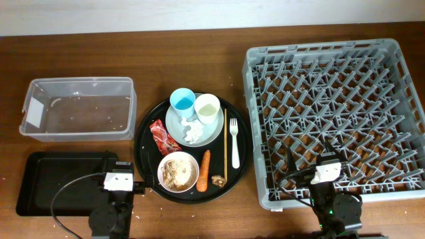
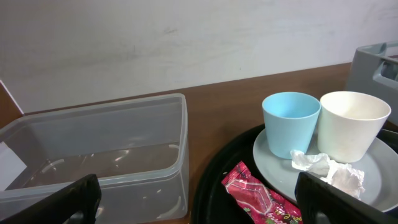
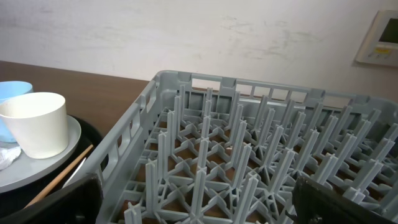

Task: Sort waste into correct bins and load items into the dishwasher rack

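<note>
Left gripper (image 2: 199,205) spread wide, round tray (image 2: 210,182) just ahead; right gripper (image 3: 199,202) spread likewise — rack (image 3: 186,79) pegs close ahead.

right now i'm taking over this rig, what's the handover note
Left gripper and right gripper: jaws open, empty.
On the round black tray: blue cup, cream cup and tissue on the plate; wrapper, bowl with scraps, carrot, brown lump, fork, stick.
Clear tub, black bin tray and rack hold none of them.
Done: nothing. Left: all sorting and loading.
</note>
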